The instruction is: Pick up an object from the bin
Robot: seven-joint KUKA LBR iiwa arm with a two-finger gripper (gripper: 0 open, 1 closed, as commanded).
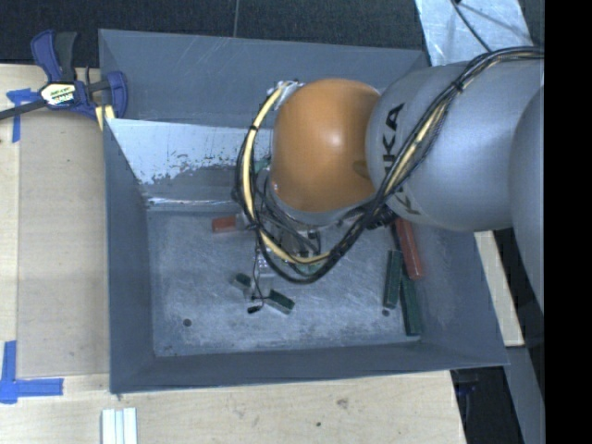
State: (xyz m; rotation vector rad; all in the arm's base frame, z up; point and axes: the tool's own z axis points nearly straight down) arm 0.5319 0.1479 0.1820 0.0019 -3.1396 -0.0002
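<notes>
Hanging low over the bin's (129, 322) front middle, the fingers (252, 293) seem parted and hold nothing, probably so as to close on the small dark green piece (280, 302) just beside them. Dark green pens (392, 283) and a red-brown pen (410, 248) lie along the right wall, and a brown bit (224, 224) lies farther back.

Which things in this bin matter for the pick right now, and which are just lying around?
In play: the gripper, over the middle of the bin; the small dark green piece right beside it.
Lying about: the small reddish-brown piece near the back wall; the reddish-brown stick and dark green sticks by the right wall.
</notes>
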